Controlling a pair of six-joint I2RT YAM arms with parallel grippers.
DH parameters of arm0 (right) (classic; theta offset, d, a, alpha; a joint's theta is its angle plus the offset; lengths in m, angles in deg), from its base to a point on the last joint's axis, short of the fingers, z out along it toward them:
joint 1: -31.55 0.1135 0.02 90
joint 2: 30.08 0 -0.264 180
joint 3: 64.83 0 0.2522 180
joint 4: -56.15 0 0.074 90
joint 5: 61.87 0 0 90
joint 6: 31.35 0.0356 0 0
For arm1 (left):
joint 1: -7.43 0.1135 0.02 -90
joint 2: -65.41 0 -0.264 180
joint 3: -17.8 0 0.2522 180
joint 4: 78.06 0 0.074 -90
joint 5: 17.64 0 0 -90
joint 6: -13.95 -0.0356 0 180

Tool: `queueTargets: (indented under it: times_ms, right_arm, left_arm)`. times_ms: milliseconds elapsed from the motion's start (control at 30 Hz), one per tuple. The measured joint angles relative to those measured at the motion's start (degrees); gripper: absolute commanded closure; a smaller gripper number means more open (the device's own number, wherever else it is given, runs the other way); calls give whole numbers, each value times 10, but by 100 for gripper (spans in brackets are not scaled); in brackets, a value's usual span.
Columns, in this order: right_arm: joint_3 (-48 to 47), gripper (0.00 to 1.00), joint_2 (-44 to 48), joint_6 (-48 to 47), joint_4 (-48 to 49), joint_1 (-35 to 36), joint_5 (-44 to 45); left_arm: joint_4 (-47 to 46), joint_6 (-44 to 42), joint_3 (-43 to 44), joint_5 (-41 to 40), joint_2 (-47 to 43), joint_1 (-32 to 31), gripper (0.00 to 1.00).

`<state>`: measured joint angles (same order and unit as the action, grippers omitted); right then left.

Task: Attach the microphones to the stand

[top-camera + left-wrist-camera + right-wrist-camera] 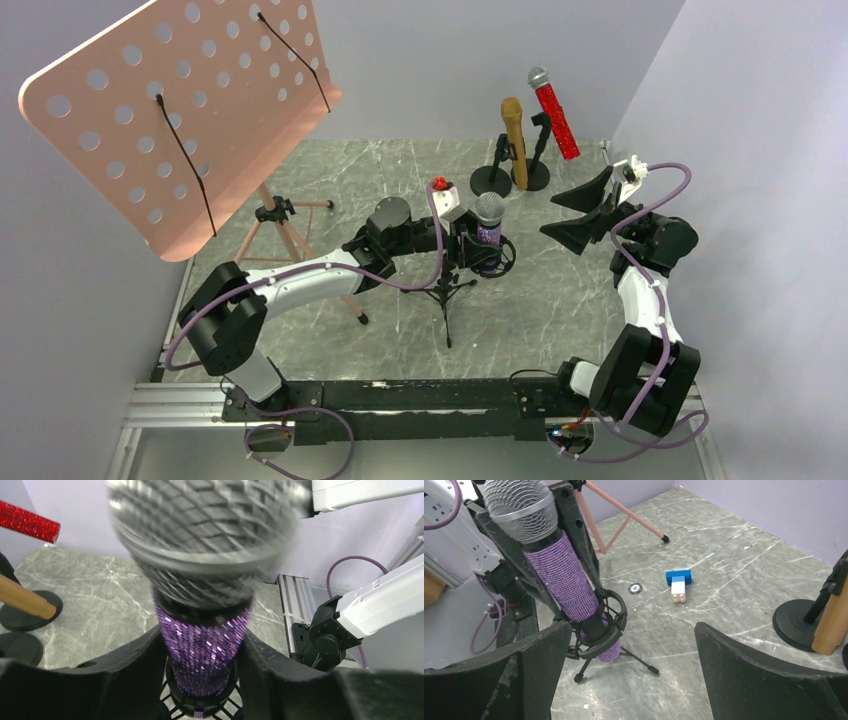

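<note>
The purple glitter microphone (489, 222) with its silver grille stands tilted in the black shock mount of a small tripod stand (449, 292) at the table's middle. My left gripper (478, 240) is opening around its body; in the left wrist view the fingers (130, 670) are on both sides of the purple body (202, 650). The right wrist view shows its tail poking out below the mount (600, 630). The red glitter microphone (555, 115) and the gold microphone (515, 140) sit on round-base stands (490, 180) at the back. My right gripper (575, 210) is open and empty, to the right of the tripod.
A pink perforated music stand (180, 110) rises at the left, its legs (300, 240) beside my left arm. A blue and white toy block (679, 582) and a small round disc (635, 587) lie on the marble table beyond the tripod.
</note>
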<state>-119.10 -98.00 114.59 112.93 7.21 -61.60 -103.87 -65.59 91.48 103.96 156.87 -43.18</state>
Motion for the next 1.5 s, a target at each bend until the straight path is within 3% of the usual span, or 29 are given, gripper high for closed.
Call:
queueTargets:
  times_ms: [200, 400, 633, 867, 1133, 1167, 1200, 1233, 1300, 1367, 1500]
  right_arm:
    - [0, 0, -28, 78, 95, 0, -2]
    - [0, 0, -66, 166, 140, 0, -4]
    - [0, 0, -66, 191, 149, 0, -6]
    - [0, 0, -66, 197, 149, 0, -6]
    - [0, 0, -66, 198, 149, 0, -6]
    - [0, 0, -66, 198, 149, 0, -6]
    - [0, 0, -66, 198, 149, 0, -6]
    - [0, 0, -66, 198, 149, 0, -6]
    - [0, 0, -66, 198, 149, 0, -6]
    - [0, 0, -66, 198, 149, 0, -6]
    - [0, 0, -66, 198, 149, 0, -6]
  left_arm:
    - [27, 25, 2, -7, -13, 5, 20]
    - [31, 43, 2, -10, -40, 7, 16]
    - [20, 54, 19, -8, -55, 9, 17]
    - [-7, 64, 19, -4, -52, 9, 38]
    - [-16, 66, 19, 1, -30, 9, 40]
    - [-16, 65, 19, 1, -28, 9, 44]
    - [-14, 63, 19, 1, -26, 9, 56]
    - [-12, 63, 19, 2, -26, 9, 77]
    - [-11, 60, 18, 5, -26, 9, 94]
    - [-12, 54, 18, 9, -26, 9, 100]
    - [-13, 49, 16, 16, -23, 9, 100]
